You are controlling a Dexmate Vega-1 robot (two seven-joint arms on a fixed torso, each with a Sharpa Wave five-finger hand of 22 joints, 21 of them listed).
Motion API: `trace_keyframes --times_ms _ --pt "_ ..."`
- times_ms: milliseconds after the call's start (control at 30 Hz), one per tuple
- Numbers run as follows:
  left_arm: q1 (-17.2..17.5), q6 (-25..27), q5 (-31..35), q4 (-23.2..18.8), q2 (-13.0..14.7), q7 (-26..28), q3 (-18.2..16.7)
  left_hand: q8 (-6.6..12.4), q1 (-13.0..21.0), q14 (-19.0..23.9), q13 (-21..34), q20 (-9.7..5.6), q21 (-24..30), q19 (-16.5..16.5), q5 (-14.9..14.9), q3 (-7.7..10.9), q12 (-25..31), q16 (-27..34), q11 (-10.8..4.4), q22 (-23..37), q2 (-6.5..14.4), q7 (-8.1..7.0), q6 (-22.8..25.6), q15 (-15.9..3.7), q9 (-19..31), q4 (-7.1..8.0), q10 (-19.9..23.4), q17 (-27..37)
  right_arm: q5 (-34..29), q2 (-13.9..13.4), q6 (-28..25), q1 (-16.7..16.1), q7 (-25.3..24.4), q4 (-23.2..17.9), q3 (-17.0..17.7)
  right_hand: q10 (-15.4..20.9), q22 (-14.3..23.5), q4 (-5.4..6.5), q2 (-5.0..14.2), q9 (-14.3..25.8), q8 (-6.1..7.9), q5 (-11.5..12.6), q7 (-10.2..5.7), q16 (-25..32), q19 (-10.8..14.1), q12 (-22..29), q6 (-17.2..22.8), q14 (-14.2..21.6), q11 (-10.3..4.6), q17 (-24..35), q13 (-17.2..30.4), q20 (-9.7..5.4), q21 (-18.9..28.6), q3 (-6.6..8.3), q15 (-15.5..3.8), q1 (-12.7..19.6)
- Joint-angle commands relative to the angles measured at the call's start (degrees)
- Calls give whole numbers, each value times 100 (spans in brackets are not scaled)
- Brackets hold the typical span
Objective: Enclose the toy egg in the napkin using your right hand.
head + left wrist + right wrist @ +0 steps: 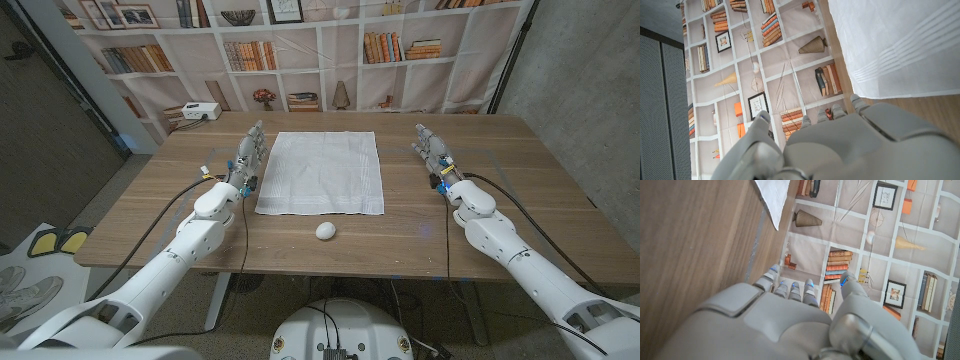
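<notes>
White toy egg (326, 231) lies lowest of the things on the wooden table (520, 215), at lower centre, just below the spread white napkin (320, 172). Left hand (246, 158) stands at the napkin's left edge, right hand (433, 150) well to its right; both hold nothing, fingers straight and close together. A bookshelf-printed backdrop (320, 50) fills the top; a white box (201, 111) sits upper left.

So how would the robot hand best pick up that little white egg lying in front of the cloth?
Probably from above, fingers closing across the narrow middle of the toy egg. It is small, rounded and lies on its side on the bare table, just off the napkin, so a side push could roll it. The right robot hand has an open path to it.
</notes>
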Motion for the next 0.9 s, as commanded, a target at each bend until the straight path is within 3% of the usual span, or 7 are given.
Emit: trace_keyframes --times_ms 33,100,133,200,267,400,900 --pt "142 23 301 -38 -197 -408 -318 60 170 455 116 5 216 333 -53 98 162 -27 177 91 119 0 -332 106 16 -141 290 66 -363 -19 -137 -219 37 -285 202 355 35 -94 -40 16 9 28 -18 121 137 107 -17 235 188 202 114 64 51 -25 8 80" --pt "159 22 304 -31 -253 -474 -373 20 205 -353 78 62 -41 -307 -69 111 -46 -429 18 69 117 -62 -352 76 13 -201 -85 28 -463 -30 -80 -227 77 -298 211 -11 6 -103 -92 13 27 16 -75 -148 -242 -82 103 -322 40 154 90 213 -132 -66 70 81" --pt "164 24 316 -29 -272 -503 -394 17 199 -518 68 55 -102 -446 -69 107 -73 -481 9 61 114 -73 -349 57 13 -205 -118 22 -523 -27 -43 -237 62 -312 217 -85 -1 -102 -97 13 20 13 -84 -218 -322 -119 113 -452 23 132 81 272 -174 -76 20 82" --pt "167 3 338 -10 -311 -576 -432 14 195 -547 64 65 -121 -488 -69 104 -97 -485 -3 57 111 -79 -354 56 12 -206 -164 21 -666 -69 -8 -261 36 -380 217 -64 -10 -103 -129 12 43 6 -121 -247 -398 -120 208 -462 -36 102 67 464 -219 -100 -9 73" --pt "176 24 361 -23 -330 -622 -465 -2 188 -599 60 65 -156 -573 -69 101 -117 -492 8 55 113 -76 -398 42 13 -204 -206 19 -814 -128 -28 -301 -38 -499 216 -21 -15 -103 -150 11 62 1 -144 -249 -433 -110 288 -428 -117 83 57 527 -242 -116 -2 65" --pt "197 39 389 -42 -383 -695 -525 21 176 -552 58 96 -152 -562 -68 97 -118 -462 31 55 114 -38 -342 28 14 -199 -197 19 -1134 -246 -86 -389 -236 -755 196 72 -19 -100 -158 10 76 -3 -150 -230 -456 -87 371 -334 -155 61 43 470 -261 -130 31 61" --pt "287 254 502 -300 -384 -887 -591 76 156 -450 51 200 -108 -442 -62 91 -83 -413 104 54 120 40 -147 13 16 -196 -73 14 -2181 -882 -344 -686 -548 -1732 -12 235 -19 -82 -131 10 95 -6 -111 -237 -450 -49 512 -295 -55 40 28 360 -269 -141 47 53"
